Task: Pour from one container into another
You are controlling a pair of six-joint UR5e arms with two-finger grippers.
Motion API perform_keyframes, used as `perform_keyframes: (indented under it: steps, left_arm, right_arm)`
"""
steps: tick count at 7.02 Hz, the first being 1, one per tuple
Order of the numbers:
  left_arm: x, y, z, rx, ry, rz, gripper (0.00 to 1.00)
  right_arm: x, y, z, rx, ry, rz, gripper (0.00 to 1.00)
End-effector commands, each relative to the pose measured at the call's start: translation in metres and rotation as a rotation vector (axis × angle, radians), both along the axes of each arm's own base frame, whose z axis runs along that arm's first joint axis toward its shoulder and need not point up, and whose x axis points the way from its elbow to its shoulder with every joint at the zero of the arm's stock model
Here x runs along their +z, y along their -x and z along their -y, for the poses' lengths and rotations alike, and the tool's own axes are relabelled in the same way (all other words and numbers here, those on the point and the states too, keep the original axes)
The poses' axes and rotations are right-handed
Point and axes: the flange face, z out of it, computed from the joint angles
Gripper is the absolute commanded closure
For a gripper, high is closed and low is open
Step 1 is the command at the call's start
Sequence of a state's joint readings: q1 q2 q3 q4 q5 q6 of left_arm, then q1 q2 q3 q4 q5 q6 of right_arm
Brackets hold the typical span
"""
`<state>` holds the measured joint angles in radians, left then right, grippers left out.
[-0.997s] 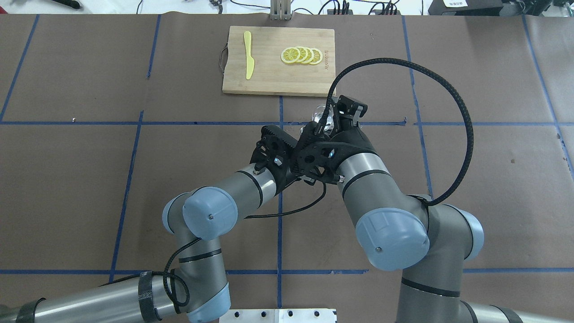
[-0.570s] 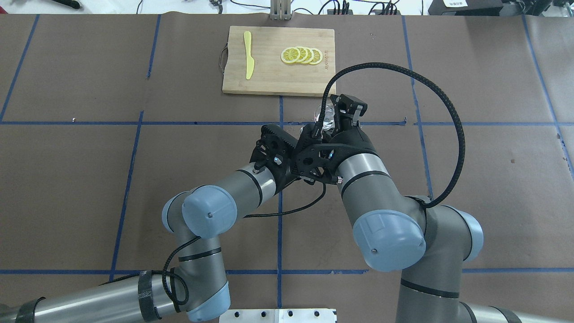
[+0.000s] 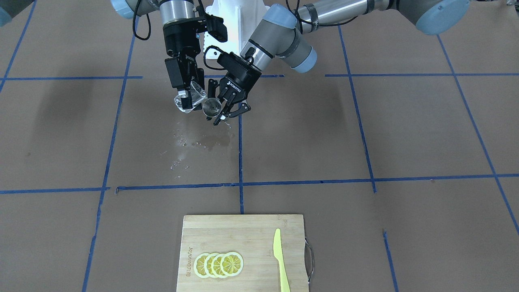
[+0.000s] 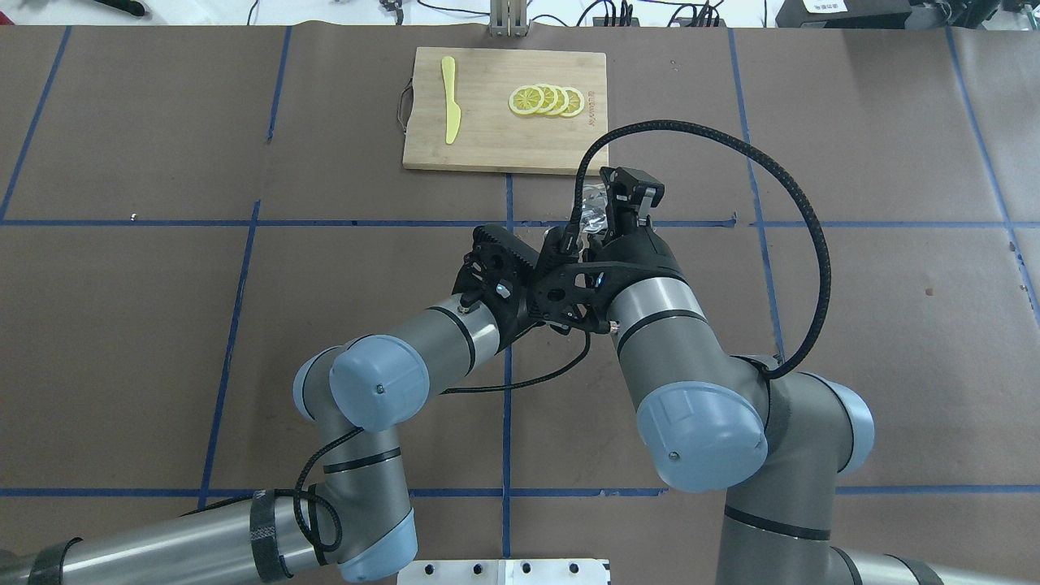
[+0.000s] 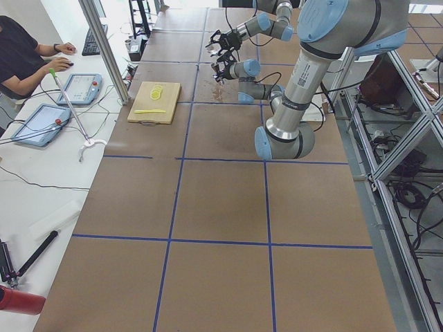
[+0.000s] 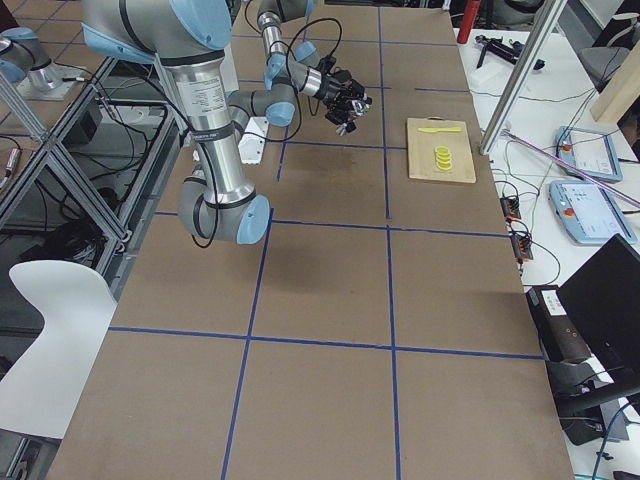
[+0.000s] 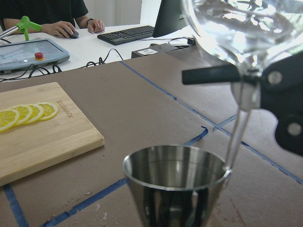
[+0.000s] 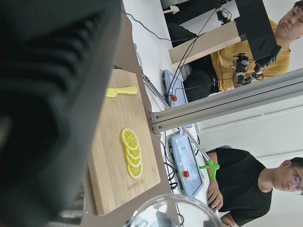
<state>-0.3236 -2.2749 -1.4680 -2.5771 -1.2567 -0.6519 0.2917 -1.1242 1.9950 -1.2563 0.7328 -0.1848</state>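
My right gripper (image 3: 186,96) is shut on the small clear glass cup (image 3: 191,98) and holds it tipped toward the jigger. Beside it, my left gripper (image 3: 221,110) is shut on the silver steel jigger (image 3: 211,106), which stands upright above the table. In the left wrist view the jigger (image 7: 175,182) fills the bottom centre and the glass cup (image 7: 246,28) hangs above its right rim. A thin stream of water (image 7: 235,139) runs from the cup down to that rim. In the overhead view the right wrist covers the jigger, and only a bit of the glass cup (image 4: 591,203) shows.
A wet patch with drops (image 3: 202,142) lies on the brown mat below the grippers. At the table's far side sits a wooden cutting board (image 4: 487,138) with lemon slices (image 4: 546,100) and a yellow knife (image 4: 450,99). Operators sit beyond that edge.
My right wrist has turned a little further and tipped the cup more, so less of the cup shows from above. Its cable loop has shifted left. The left arm holds still.
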Motion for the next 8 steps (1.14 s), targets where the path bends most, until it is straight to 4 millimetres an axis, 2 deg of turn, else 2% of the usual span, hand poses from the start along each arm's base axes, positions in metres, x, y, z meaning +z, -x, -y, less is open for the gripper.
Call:
perform_keyframes:
  steps: [1, 8]
  left_arm:
    - [0.000, 0.000, -0.001, 0.007, 0.000, 0.000, 1.00]
    - [-0.004, -0.001, -0.003, 0.023, -0.004, -0.008, 1.00]
  right_arm:
    - [-0.006, 0.001, 0.001, 0.009, -0.012, -0.008, 1.00]
    - [-0.008, 0.012, 0.007, 0.040, -0.021, -0.024, 1.00]
